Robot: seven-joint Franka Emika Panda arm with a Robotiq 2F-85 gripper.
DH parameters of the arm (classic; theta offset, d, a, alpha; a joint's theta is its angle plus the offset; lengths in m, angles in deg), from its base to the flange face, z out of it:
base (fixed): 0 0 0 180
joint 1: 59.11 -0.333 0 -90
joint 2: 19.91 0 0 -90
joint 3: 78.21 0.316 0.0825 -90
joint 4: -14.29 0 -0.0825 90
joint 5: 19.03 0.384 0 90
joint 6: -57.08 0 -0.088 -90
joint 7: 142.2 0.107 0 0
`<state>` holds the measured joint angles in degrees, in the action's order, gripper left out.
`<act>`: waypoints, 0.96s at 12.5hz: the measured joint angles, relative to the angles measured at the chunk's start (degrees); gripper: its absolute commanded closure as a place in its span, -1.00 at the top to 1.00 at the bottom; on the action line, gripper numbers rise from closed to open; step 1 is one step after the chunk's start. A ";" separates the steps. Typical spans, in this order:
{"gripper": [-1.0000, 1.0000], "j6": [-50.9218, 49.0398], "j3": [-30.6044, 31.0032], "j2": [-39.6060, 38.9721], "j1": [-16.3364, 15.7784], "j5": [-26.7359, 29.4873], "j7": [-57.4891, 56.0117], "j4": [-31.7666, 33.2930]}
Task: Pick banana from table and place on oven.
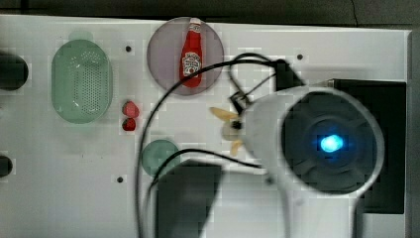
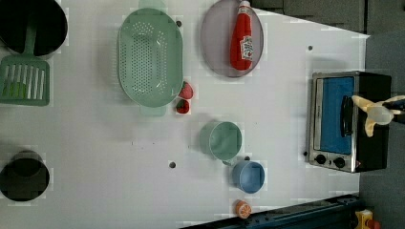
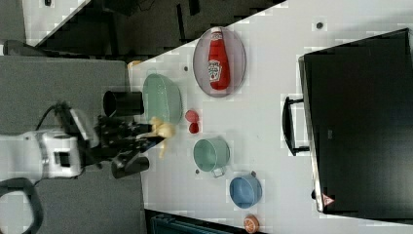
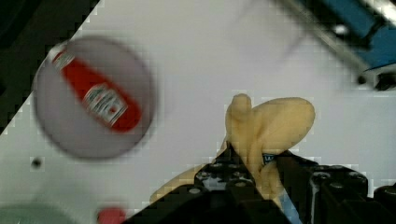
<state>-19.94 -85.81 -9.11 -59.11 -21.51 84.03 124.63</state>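
Observation:
My gripper [image 4: 254, 169] is shut on the pale-yellow banana [image 4: 268, 125], whose ends stick out on both sides of the fingers. In the top view the banana [image 1: 224, 114] hangs high over the white table [image 1: 74, 173], just off the top view's left of the black-topped oven [image 1: 384, 148]. The left view shows the banana [image 2: 378, 114] in front of the oven [image 2: 334, 119] by its bar handle, with the gripper [image 2: 392, 106] at the frame edge. In the right view the gripper [image 3: 151, 136] and banana [image 3: 163, 130] are raised well above the table, far from the oven top [image 3: 360, 122].
A ketchup bottle [image 2: 241, 42] lies on a grey plate [image 2: 214, 43]. A green colander [image 2: 149, 57], two strawberries [image 2: 184, 98], a green cup [image 2: 224, 140], a blue cup [image 2: 248, 176] and an orange slice [image 2: 243, 208] stand on the table. Dark pots [image 2: 24, 175] sit at the left view's left.

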 measured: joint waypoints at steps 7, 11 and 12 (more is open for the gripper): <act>-0.47 3.60 -16.39 -11.00 1.41 -0.90 -15.63 0.22; -0.47 12.44 -23.03 -17.29 2.35 -0.54 -30.77 -1.85; -0.47 14.89 -24.99 -18.68 2.11 -0.08 -33.40 -1.90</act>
<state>-5.05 -110.80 -27.79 -57.00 -21.59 50.63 122.73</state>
